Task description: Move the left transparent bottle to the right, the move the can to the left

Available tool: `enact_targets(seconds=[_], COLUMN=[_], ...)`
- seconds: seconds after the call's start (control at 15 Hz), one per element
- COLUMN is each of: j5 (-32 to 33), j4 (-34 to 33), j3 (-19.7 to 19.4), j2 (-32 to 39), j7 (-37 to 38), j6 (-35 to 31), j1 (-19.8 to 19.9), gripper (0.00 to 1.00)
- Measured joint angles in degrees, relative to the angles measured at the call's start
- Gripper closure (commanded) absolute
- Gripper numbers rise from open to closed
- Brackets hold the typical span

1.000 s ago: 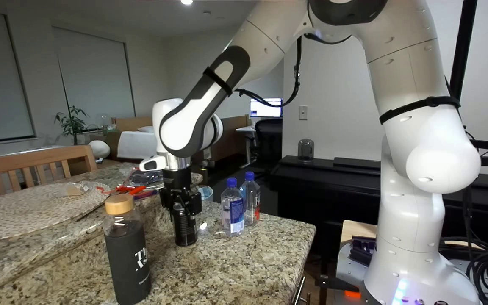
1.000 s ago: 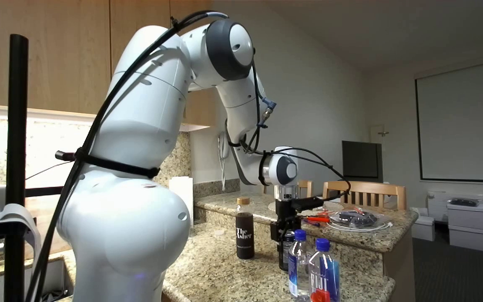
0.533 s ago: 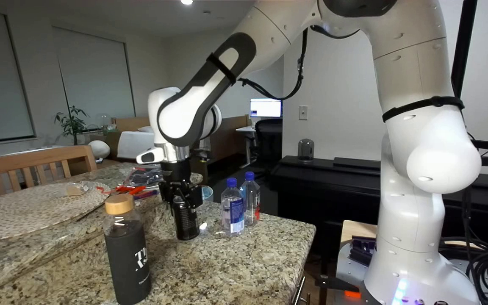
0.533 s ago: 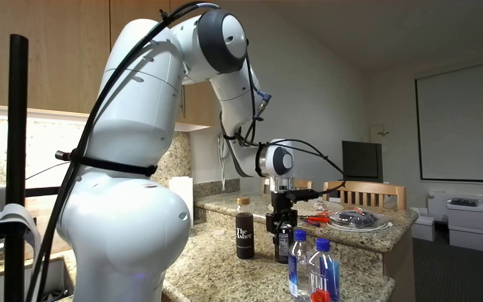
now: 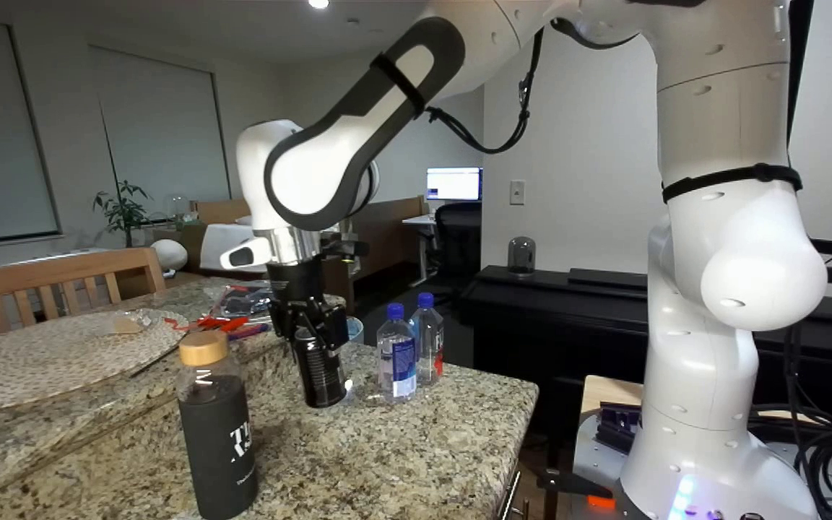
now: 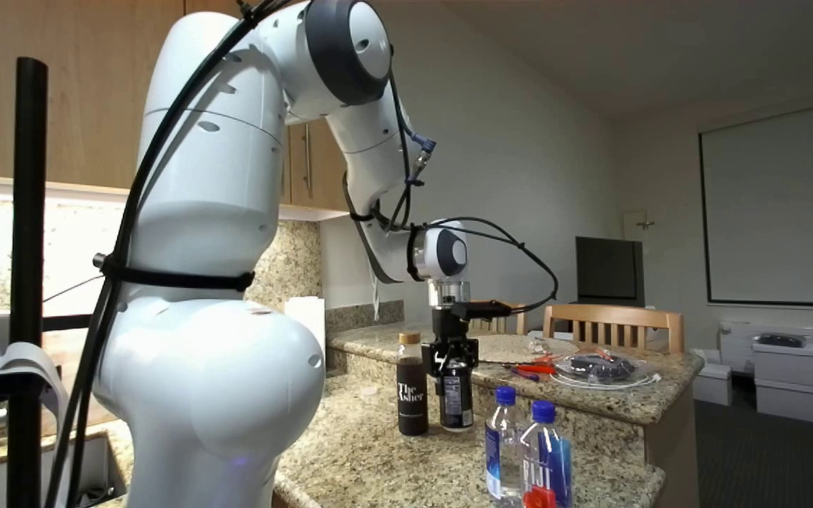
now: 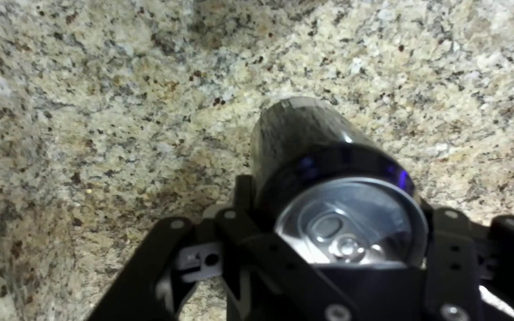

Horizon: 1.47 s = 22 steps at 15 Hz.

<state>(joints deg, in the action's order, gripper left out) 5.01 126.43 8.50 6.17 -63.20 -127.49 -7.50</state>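
My gripper (image 5: 320,347) is shut on the can (image 5: 321,375), its fingers (image 7: 242,191) on either side of the upper part. Seen from the wrist, the can's silvery top with its pull tab (image 7: 328,227) sits between the jaws. The can is dark, almost upright, and appears raised off the counter. In both exterior views the left transparent bottle (image 6: 503,444), clear with a blue cap, stands on the counter close beside another clear bottle (image 6: 546,451). The gripper is well apart from both bottles.
A tall black bottle with a wooden cap (image 6: 412,388) stands near the held can in an exterior view. A raised granite ledge (image 6: 371,342) borders the counter, bearing red-handled tools (image 5: 228,323) and a woven mat (image 5: 62,354). The counter ends at an edge (image 5: 528,419).
My gripper has carried the can up and away from the clear bottles, towards the black bottle. The bottles have not moved. The jaws have stayed shut on the can.
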Motion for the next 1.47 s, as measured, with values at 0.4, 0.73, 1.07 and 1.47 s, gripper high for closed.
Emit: enact_targets(seconds=[0.4, 0.73, 1.07, 1.47], j5=[0.0, -0.3, -1.5, -3.6], j4=[5.7, 10.6, 13.1, 13.2], j3=[2.0, 3.8, 5.3, 7.5], j2=[-5.2, -8.1, -8.1, -7.4], j7=[3.4, 3.8, 4.0, 4.0], j6=[1.8, -0.1, -6.7, -10.2], j1=[-2.5, -5.1, -7.7, -10.3], gripper=[0.53, 0.53, 0.53, 0.53])
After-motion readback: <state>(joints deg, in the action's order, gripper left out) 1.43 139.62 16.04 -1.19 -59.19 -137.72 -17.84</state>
